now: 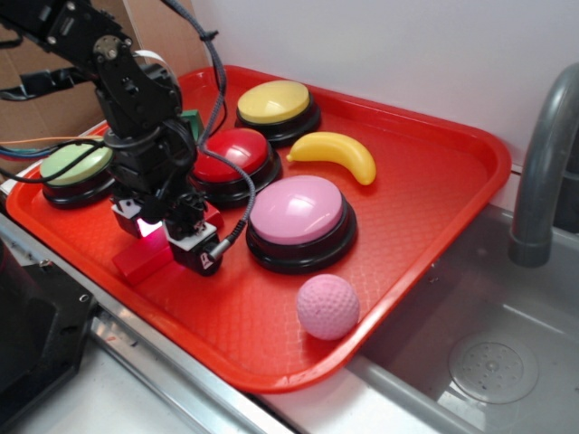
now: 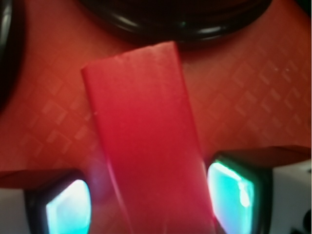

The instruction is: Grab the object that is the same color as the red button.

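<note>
The red block (image 1: 140, 262) lies flat on the red tray (image 1: 425, 208), just in front of the red button (image 1: 231, 154). My gripper (image 1: 161, 237) is lowered over the block's middle, one finger on each side. In the wrist view the block (image 2: 141, 131) runs slightly askew between the lit pads. The right pad (image 2: 233, 192) sits at its edge, while a thin gap shows by the left pad (image 2: 68, 207). The gripper (image 2: 151, 200) stands open around the block. The dark base of the red button (image 2: 185, 22) fills the top of that view.
On the tray are a pink button (image 1: 297, 212), a yellow button (image 1: 273, 101), a green button (image 1: 77, 165), a banana (image 1: 335, 154) and a pink golf ball (image 1: 327, 307). A green block (image 1: 190, 117) peeks out behind the arm. A sink (image 1: 488, 362) and faucet (image 1: 543, 163) lie to the right.
</note>
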Tool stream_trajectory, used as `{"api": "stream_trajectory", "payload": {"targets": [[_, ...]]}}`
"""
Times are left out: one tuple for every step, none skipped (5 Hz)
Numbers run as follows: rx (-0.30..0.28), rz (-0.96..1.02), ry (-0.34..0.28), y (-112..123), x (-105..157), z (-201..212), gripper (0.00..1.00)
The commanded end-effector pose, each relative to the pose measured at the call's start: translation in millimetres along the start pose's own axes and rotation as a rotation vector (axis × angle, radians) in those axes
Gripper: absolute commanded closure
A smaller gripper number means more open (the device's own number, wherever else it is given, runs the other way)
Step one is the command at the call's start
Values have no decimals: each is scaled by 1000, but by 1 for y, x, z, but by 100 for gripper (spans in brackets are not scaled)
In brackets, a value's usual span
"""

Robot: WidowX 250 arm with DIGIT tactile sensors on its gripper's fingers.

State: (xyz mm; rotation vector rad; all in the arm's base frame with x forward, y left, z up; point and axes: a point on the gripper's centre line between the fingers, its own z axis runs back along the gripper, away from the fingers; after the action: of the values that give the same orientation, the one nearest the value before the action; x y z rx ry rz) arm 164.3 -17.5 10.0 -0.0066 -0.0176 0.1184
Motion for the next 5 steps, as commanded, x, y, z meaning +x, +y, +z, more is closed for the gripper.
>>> {"api": "stream_trajectory", "payload": {"targets": [[14, -4, -22, 2, 3, 11, 100], [14, 3, -21, -2, 10, 31, 100], [-8, -12, -2, -9, 20, 80, 100], [-21, 12, -77, -14, 19, 132, 100], [-60, -54, -142, -14, 15, 177, 100]]}}
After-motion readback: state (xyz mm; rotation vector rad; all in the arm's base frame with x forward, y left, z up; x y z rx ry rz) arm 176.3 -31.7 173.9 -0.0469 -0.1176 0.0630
